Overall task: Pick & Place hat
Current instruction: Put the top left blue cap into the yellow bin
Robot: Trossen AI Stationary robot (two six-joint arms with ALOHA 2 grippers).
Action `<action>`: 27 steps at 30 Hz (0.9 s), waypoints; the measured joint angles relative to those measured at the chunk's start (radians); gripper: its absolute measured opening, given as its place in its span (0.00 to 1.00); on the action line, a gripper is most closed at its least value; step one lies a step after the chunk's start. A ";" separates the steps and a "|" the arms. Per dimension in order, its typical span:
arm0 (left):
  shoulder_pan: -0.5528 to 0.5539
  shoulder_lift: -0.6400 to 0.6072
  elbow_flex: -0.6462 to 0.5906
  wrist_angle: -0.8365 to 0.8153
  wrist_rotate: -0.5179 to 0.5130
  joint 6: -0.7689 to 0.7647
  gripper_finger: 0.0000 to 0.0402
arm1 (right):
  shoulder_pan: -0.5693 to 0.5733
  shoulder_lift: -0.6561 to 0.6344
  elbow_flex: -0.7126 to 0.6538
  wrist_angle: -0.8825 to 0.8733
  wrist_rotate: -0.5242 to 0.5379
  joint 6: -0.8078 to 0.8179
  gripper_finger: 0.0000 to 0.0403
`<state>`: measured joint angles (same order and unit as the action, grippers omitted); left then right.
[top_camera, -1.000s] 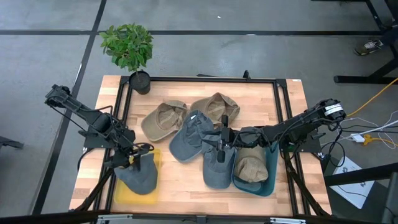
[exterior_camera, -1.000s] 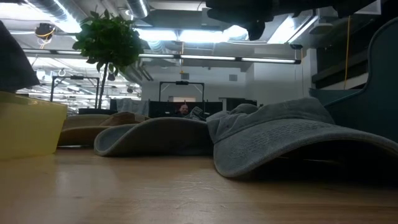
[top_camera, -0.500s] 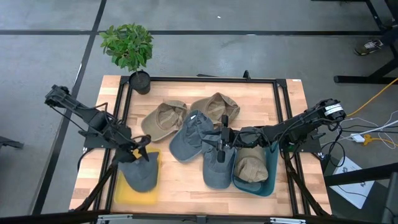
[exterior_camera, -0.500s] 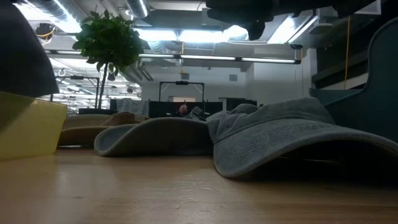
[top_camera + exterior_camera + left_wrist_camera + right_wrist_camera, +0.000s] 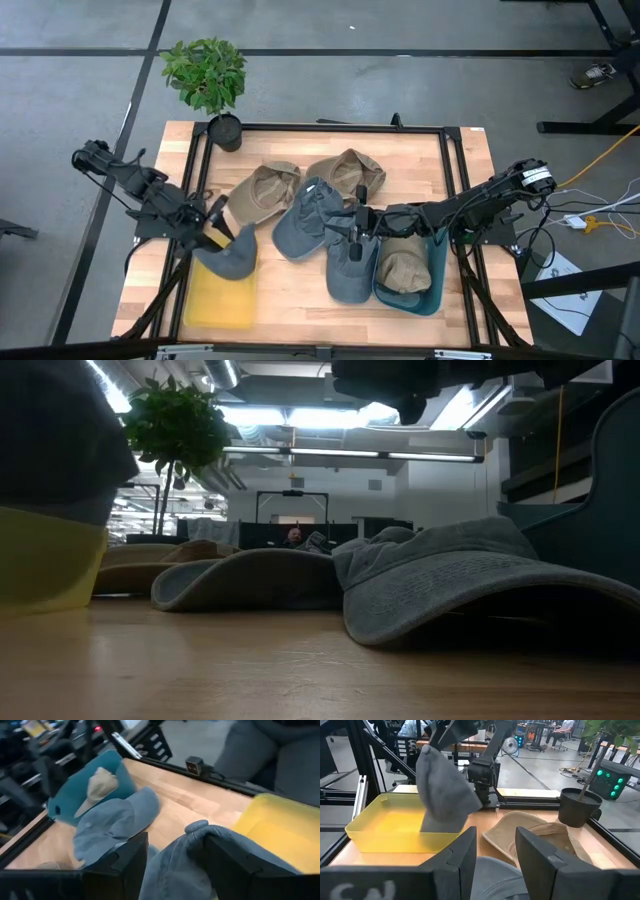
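Note:
A grey-blue hat (image 5: 230, 257) hangs from my left gripper (image 5: 213, 222) over the far end of the yellow bin (image 5: 222, 300), which sits at the table's near left. The right wrist view shows the same hat (image 5: 442, 785) dangling above the bin (image 5: 390, 827). My right gripper (image 5: 355, 238) is open and hovers high over the grey-blue hats (image 5: 350, 270) at the table's middle, touching nothing. Its fingers (image 5: 457, 862) stand apart above one of those hats. My left gripper is part open at a bunched fold of the hat's cloth (image 5: 195, 837), its two fingers (image 5: 127, 865) apart. Which part of the hat this is, I cannot tell. The fingers slant down from the table's left. The hat hangs slack below them, its lower end (image 5: 440, 822) at the bin's rim.
Two tan hats (image 5: 265, 190) (image 5: 345, 170) and two grey-blue hats (image 5: 305, 215) lie mid-table. A teal bin (image 5: 432, 285) at the near right holds a tan hat (image 5: 403, 270). A potted plant (image 5: 210, 75) stands at the far left corner. Black frame rails (image 5: 452, 170) border the table.
My left gripper has moved up and toward the table's far edge, opening wider. The hat has been carried from over the middle of the yellow bin to its far end, and it looms larger in the low view.

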<state>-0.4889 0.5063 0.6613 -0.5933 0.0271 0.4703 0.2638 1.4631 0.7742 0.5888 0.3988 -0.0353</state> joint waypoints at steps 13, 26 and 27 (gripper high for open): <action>0.000 0.001 0.000 0.003 -0.082 -0.125 0.45 | 0.000 0.000 0.000 -0.044 -0.001 0.004 0.33; 0.000 0.001 0.000 -0.053 0.070 -0.257 0.45 | 0.000 0.000 0.000 -0.042 -0.009 0.000 0.33; 0.000 0.001 0.000 -0.060 0.086 -0.257 0.45 | 0.000 0.000 0.000 -0.042 -0.008 0.000 0.33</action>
<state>-0.4889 0.5076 0.6613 -0.6536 0.1134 0.2135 0.2638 1.4631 0.7742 0.5466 0.3904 -0.0350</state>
